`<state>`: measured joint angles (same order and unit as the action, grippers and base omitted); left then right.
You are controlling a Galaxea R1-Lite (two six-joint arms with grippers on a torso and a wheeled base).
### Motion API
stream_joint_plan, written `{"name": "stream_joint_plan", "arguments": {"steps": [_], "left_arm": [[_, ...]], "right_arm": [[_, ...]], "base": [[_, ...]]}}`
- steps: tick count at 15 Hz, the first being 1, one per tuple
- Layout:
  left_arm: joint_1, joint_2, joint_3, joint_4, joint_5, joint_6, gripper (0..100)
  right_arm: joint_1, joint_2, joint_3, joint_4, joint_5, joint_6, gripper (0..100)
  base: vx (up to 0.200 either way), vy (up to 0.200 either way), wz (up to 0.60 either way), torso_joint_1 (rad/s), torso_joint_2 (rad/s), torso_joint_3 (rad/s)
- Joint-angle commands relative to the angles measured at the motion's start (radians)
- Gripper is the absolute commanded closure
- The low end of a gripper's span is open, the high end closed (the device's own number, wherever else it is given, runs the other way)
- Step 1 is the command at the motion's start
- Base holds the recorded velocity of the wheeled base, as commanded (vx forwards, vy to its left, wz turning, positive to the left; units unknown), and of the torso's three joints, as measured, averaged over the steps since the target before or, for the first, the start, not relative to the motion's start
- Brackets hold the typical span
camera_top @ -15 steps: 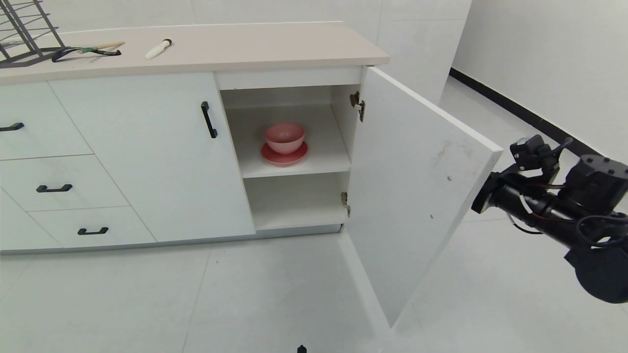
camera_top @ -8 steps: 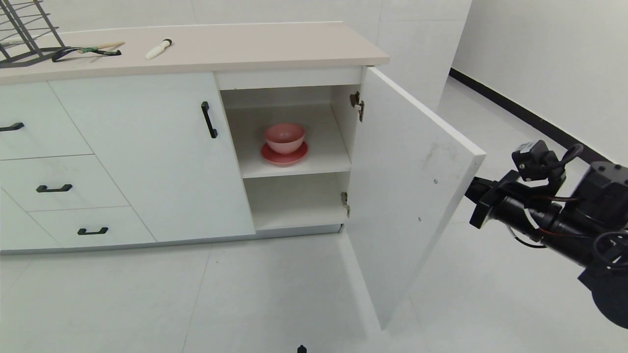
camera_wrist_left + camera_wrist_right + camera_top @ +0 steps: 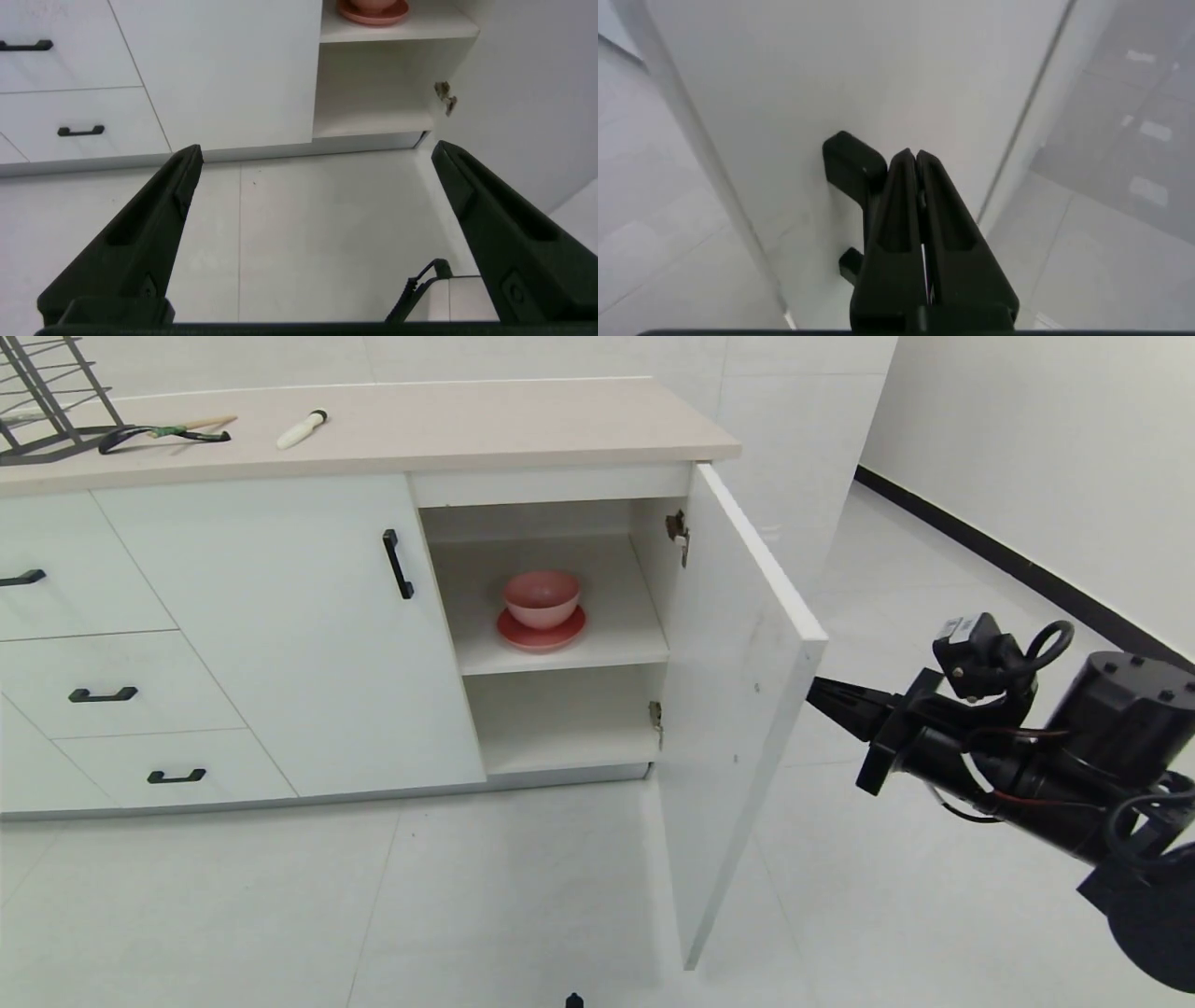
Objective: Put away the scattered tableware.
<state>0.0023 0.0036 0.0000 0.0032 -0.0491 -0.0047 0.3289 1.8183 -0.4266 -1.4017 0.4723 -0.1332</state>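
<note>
The right claw (image 3: 814, 686) has its fingers pressed together, pinching nothing. Its tips sit at the outer face of the open cabinet door (image 3: 738, 709). The right wrist view shows what the head view hides: the tips (image 3: 910, 161) lie just beside the door's black handle (image 3: 848, 161), though contact with the panel cannot be told. The left claw (image 3: 316, 154) is spread wide and holds nothing, hanging above the tiled floor (image 3: 308, 224).

A pink bowl (image 3: 541, 595) sits in a red plate (image 3: 541, 629) on the upper shelf (image 3: 560, 658) inside the cabinet. They are well apart from the right claw, with the door panel between them. From the left wrist view the plate (image 3: 374, 13) is seen beyond the left claw, across floor tiles.

The door stands nearly edge-on to the head view, its free edge toward the robot. A white-handled utensil (image 3: 301, 429) lies on the bench (image 3: 467, 425).
</note>
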Motion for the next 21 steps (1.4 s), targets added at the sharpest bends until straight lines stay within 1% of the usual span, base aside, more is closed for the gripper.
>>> {"name": "stream_joint_plan", "arguments": {"steps": [1, 5, 9, 10, 13, 15, 19, 21], "left_arm": [[0.001, 0.001, 0.0, 0.0, 0.0, 0.0, 0], [-0.001, 0.001, 0.0, 0.0, 0.0, -0.001, 0], [0.001, 0.001, 0.0, 0.0, 0.0, -0.001, 0], [0.001, 0.001, 0.0, 0.0, 0.0, -0.001, 0], [0.001, 0.001, 0.0, 0.0, 0.0, -0.001, 0], [0.001, 0.001, 0.0, 0.0, 0.0, -0.001, 0], [0.001, 0.001, 0.0, 0.0, 0.0, -0.001, 0], [0.001, 0.001, 0.0, 0.0, 0.0, -0.001, 0]], "right_arm": [[0.07, 0.038, -0.02, 0.0, -0.001, 0.0, 100], [0.154, 0.104, -0.084, 0.0, -0.003, 0.001, 100], [0.202, 0.141, -0.176, 0.0, -0.004, 0.006, 100], [0.202, 0.141, -0.176, 0.0, -0.004, 0.006, 100], [0.251, 0.223, -0.288, 0.0, -0.006, 0.009, 100], [0.275, 0.257, -0.328, 0.0, -0.006, 0.009, 100], [0.291, 0.3, -0.42, 0.0, -0.006, 0.009, 100], [0.298, 0.317, -0.445, 0.0, -0.006, 0.009, 100]], "base": [[0.0, 0.0, 0.0, 0.0, 0.0, 0.0], [0.0, 0.0, 0.0, 0.0, 0.0, 0.0], [0.0, 0.0, 0.0, 0.0, 0.0, 0.0], [0.0, 0.0, 0.0, 0.0, 0.0, 0.0], [0.0, 0.0, 0.0, 0.0, 0.0, 0.0], [0.0, 0.0, 0.0, 0.0, 0.0, 0.0], [0.0, 0.0, 0.0, 0.0, 0.0, 0.0], [0.0, 0.0, 0.0, 0.0, 0.0, 0.0]]}}
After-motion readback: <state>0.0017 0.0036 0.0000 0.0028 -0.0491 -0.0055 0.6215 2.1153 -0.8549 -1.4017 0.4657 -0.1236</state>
